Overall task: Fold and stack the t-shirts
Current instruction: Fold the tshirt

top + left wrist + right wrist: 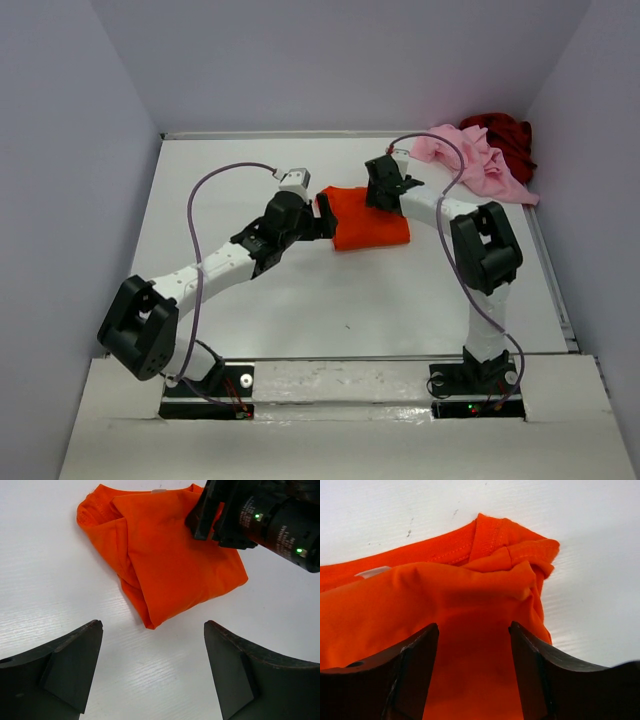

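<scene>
Found orange t-shirt (368, 217) (170, 555) (420, 595) folded into a rough rectangle on the white table (250, 300), around the middle, between the two claws. Saw folded edges bunched along one side in left wrist view, white neck label at far edge.

Noted left claw (325, 215) (153, 626) wide open, nothing between its fingers, low over the table just beside the shirt's left end. Saw one shirt corner pointing into the gap in left wrist view.

Noted right claw (385, 180) (215, 515) (473, 626) at the shirt's far edge, jaws apart, not clamped on anything. Saw orange cloth filling the space under and between its fingers in right wrist view. Could not tell whether fingers touched cloth. Saw collar seam and a bunched fold just past the fingertips.

Spotted pink t-shirt (475, 160) crumpled at far right corner of table, dark red t-shirt (505, 135) heaped just behind it by the wall, touching it. Found both unfolded, apart from the orange one.
</scene>
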